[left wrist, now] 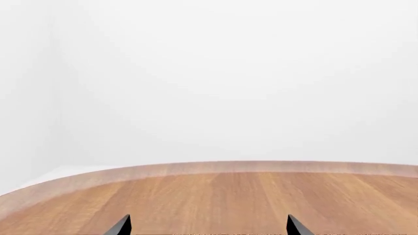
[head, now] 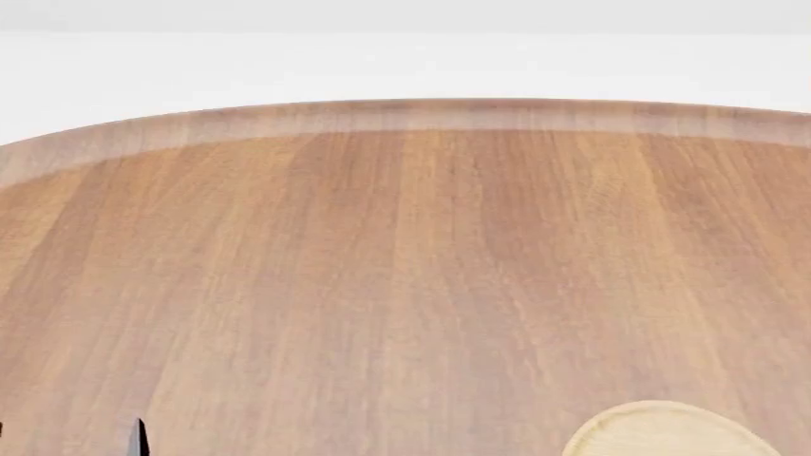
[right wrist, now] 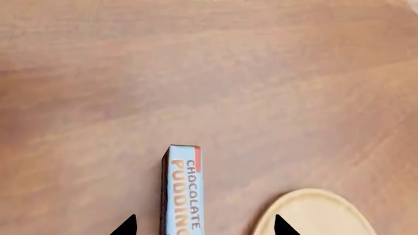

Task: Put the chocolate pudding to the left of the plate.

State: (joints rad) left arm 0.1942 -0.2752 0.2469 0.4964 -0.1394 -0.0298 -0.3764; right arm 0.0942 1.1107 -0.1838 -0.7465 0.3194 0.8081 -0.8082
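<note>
Right gripper [right wrist: 203, 226]: hung above the table with its two dark fingertips spread wide; the pudding box's near end sat in the gap, closer to one tip, and no contact was visible, so it read as released, not grasping.
Chocolate pudding [right wrist: 182, 191]: stood on edge on the table [right wrist: 209, 73], running straight ahead of the gripper.
Plate [right wrist: 316, 213]: just beside the other fingertip, apart from the box.
Likely reason: the box's placement beside the plate looked finished or nearly so.
Pudding's look: narrow light-blue face, orange and brown lettering, red far corner, dark side.
Left gripper [left wrist: 209, 227]: tips well apart over bare wood, nothing between.
</note>
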